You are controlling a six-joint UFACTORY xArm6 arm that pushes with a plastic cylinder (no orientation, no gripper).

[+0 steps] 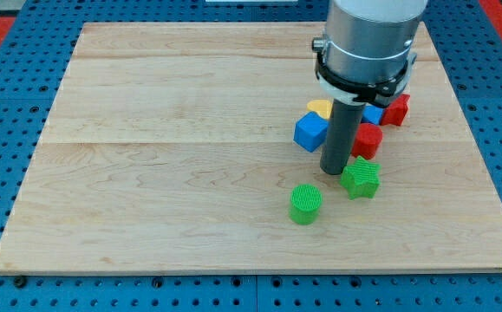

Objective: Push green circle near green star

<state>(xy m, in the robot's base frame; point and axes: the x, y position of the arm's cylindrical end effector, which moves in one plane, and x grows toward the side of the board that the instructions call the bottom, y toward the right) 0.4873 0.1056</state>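
- The green circle (305, 204) sits nearest the view's bottom edge of the worktop (146, 173), a short ribbed cylinder standing on its flat face. I take it as my landmark.
- The green star (361, 178) lies just up and to the view's right of the green circle, close but with a small strip of bare wood between them.
- My tip (335, 171) rests on the worktop above and to the right of the green circle, right beside the star's left edge; whether it touches the star I cannot tell.
- There is no hand on this arm, only the dark rod, so nothing is open, closed or gripped.
- Farther up and to the right of the circle stands a cluster: a blue cube (310, 132), a yellow block (321, 107) behind it, a red block (368, 139) right of the rod, another blue block (373, 113) mostly hidden, and a red block (396, 109) farthest off.
- My judgement of the step: the circle is already near the star, so the task looks close to done, with at most a closing nudge left.
- The next move calls for bringing my tip round to the circle's lower left side, then pushing up and right toward the star.
- Care is needed, since my tip's place by the star could knock it away.
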